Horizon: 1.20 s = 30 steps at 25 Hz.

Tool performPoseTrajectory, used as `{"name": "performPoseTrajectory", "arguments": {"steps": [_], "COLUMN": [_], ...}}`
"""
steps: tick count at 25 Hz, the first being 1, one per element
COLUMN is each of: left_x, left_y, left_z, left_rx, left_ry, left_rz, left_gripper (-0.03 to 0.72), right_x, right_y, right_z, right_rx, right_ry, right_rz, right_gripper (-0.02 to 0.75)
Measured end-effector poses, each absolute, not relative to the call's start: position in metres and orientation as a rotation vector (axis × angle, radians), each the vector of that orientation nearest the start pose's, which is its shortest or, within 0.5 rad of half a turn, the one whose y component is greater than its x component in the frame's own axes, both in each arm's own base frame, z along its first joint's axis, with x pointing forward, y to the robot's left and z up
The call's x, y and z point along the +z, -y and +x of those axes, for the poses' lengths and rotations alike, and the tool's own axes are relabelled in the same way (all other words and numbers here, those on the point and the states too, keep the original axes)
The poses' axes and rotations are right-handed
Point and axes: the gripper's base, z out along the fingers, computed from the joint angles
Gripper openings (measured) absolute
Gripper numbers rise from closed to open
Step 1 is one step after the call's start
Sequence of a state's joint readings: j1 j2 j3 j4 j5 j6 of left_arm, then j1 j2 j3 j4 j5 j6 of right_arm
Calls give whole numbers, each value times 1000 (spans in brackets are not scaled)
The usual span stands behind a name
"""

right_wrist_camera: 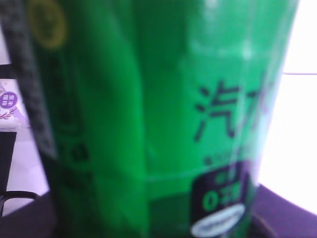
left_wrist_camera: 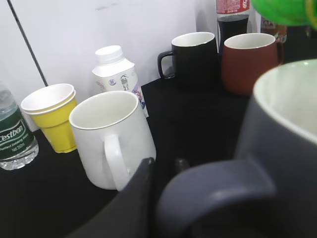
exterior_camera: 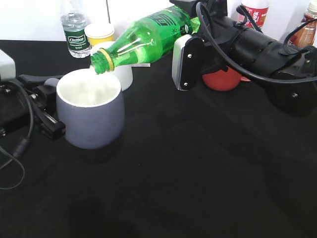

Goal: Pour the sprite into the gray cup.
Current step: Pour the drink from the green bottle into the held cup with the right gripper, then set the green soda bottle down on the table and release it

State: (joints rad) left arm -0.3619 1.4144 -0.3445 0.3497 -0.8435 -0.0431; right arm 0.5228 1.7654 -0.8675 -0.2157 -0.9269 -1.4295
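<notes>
The sprite (exterior_camera: 148,34) is a green bottle tilted neck-down to the left. Its open yellow-ringed mouth hangs just over the far rim of the gray cup (exterior_camera: 91,119). My right gripper (exterior_camera: 190,32) is shut on the bottle's labelled body, which fills the right wrist view (right_wrist_camera: 148,124). The gray cup is held upright above the black table. Its handle faces left into my left gripper (exterior_camera: 47,99), which appears shut on it. In the left wrist view the gray cup (left_wrist_camera: 287,148) looms at the right, its handle by the jaws (left_wrist_camera: 164,166). The sprite's green tip (left_wrist_camera: 285,10) shows at the top right.
A white mug (exterior_camera: 124,74) (left_wrist_camera: 111,139) stands just behind the gray cup. Further back are a yellow paper cup (exterior_camera: 99,33), a small water bottle (exterior_camera: 75,32), a milk carton (left_wrist_camera: 116,69), a black mug (left_wrist_camera: 193,57), a red-brown mug (exterior_camera: 223,79) and a cola bottle (exterior_camera: 255,12).
</notes>
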Motion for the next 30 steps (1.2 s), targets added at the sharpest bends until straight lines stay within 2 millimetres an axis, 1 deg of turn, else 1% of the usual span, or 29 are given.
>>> {"name": "performPoseTrajectory", "arguments": {"steps": [11,15,17,19,20,21,23,24,25,26,27,29,30], "left_x": [196,196,196,196,196,197,197,198,200,203,204,205,205], "left_y": [106,106,106,106,106,106,105,103,99,92,83,60,50], "left_z": [215,215,215,215,215,215,215,217,220,224,229,248,260], "left_rx": [-346,-342,-342,-342,-341,-341,-339,-334,-317,-280,-239,-151,-112], "left_ry": [-1619,-1617,-1617,-1617,-1617,-1618,-1623,-1631,-1627,-1605,-1587,-1598,-1600], "left_rz": [662,667,666,665,664,661,643,594,528,468,404,294,252], "left_gripper": [80,80,80,80,80,80,80,80,80,80,80,80,80], "right_x": [235,234,231,231,231,231,231,231,231,232,232,238,244], "right_y": [-198,-198,-198,-197,-197,-197,-197,-197,-197,-197,-197,-192,-187], "right_z": [313,314,314,314,314,314,315,315,315,315,315,313,308], "right_rx": [-700,-631,-579,-467,-366,-242,81,236,331,393,417,422,425], "right_ry": [-653,-717,-776,-865,-940,-1027,-1229,-1311,-1357,-1385,-1396,-1410,-1418], "right_rz": [-1357,-1327,-1328,-1264,-1200,-1118,-885,-764,-686,-632,-605,-547,-516], "right_gripper": [405,405,405,405,405,404,404,404,403,403,403,403,403]}}
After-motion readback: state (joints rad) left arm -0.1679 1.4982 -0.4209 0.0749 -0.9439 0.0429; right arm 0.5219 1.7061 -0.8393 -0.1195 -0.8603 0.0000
